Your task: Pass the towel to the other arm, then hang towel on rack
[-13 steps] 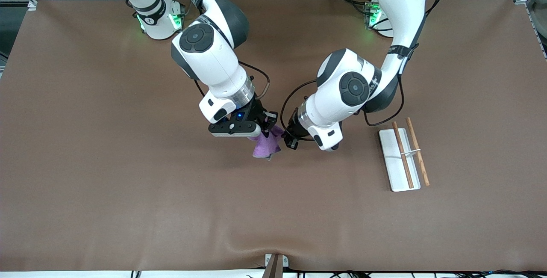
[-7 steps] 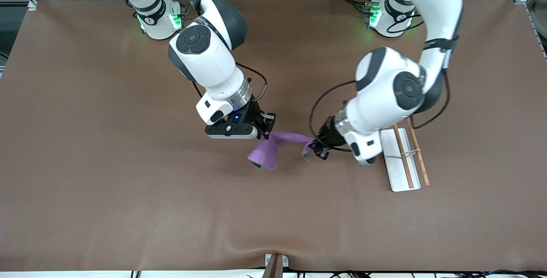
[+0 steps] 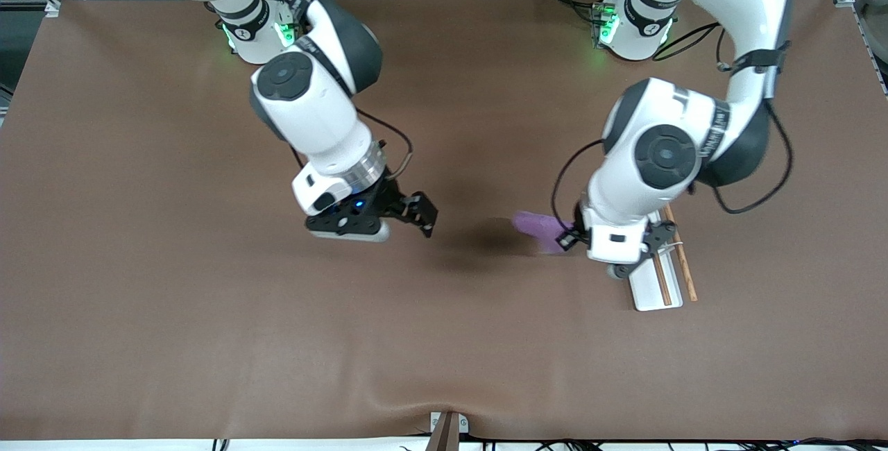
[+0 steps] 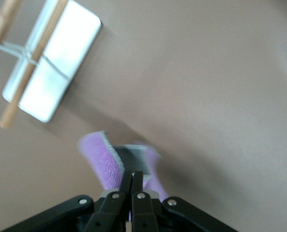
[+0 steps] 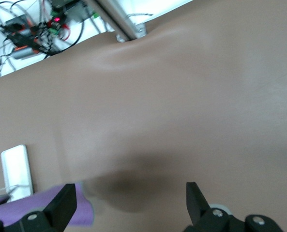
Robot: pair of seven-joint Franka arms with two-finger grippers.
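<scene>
The purple towel (image 3: pixel 535 224) hangs from my left gripper (image 3: pixel 567 237), which is shut on it above the table, beside the rack. In the left wrist view the shut fingertips (image 4: pixel 132 175) pinch the towel (image 4: pixel 103 158). The rack (image 3: pixel 651 283) has a white base and two brown rods (image 3: pixel 687 272); my left hand hides part of it. It also shows in the left wrist view (image 4: pixel 68 53). My right gripper (image 3: pixel 411 214) is open and empty over the bare middle of the table; its view (image 5: pixel 128 199) shows the towel (image 5: pixel 32 210) off to one side.
The brown table mat (image 3: pixel 208 312) has a raised wrinkle at the edge nearest the front camera, by a small bracket (image 3: pixel 447 427). The arm bases (image 3: pixel 253 28) stand at the edge farthest from that camera.
The right gripper has let go of the towel and drawn back toward its own end of the table. The left gripper has carried the towel from the middle to just beside the rack.
</scene>
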